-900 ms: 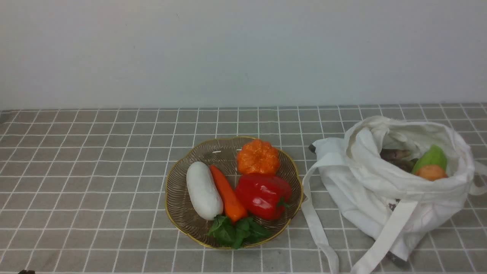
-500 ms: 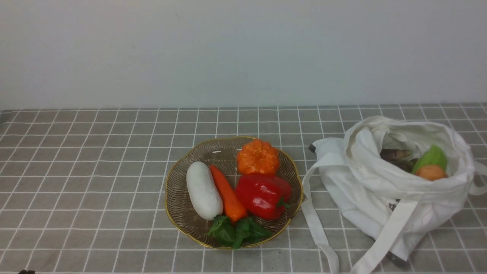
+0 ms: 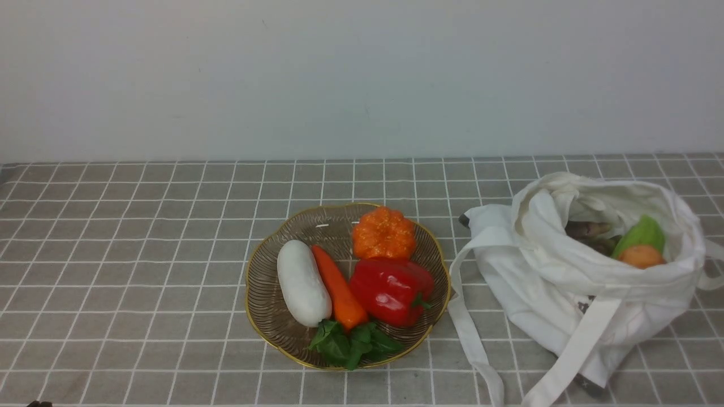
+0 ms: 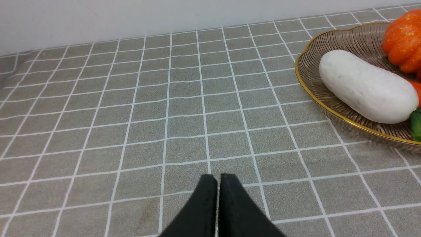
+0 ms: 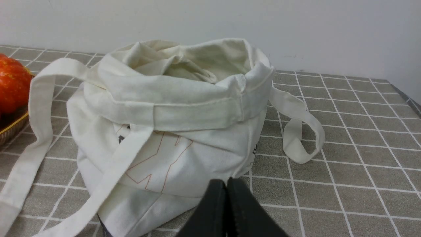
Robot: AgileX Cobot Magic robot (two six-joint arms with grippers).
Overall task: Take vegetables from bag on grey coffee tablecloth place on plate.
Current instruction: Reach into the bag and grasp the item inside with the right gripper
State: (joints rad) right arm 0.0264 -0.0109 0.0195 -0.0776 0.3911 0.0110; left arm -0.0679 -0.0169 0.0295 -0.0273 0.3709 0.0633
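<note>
The cream-white bag (image 3: 588, 271) lies open on the grid tablecloth (image 3: 141, 254) at the right. Inside it I see a light green gourd (image 3: 642, 233), a tan-orange potato (image 3: 640, 255) and brownish stalks (image 3: 591, 234). The ribbed plate (image 3: 271, 322) with a gold rim holds a white gourd (image 3: 302, 282), a carrot (image 3: 338, 288), a red pepper (image 3: 391, 289), an orange pumpkin (image 3: 383, 233) and green leaves (image 3: 352, 343). My left gripper (image 4: 217, 179) is shut and empty, low over the cloth to the left of the plate (image 4: 345, 118). My right gripper (image 5: 226, 183) is shut and empty, just in front of the bag (image 5: 177, 131).
A plain white wall runs along the back of the table. The bag's long straps (image 3: 475, 350) trail over the cloth between bag and plate, and one loops on the bag's right side (image 5: 301, 131). The table's right edge shows in the right wrist view (image 5: 412, 102).
</note>
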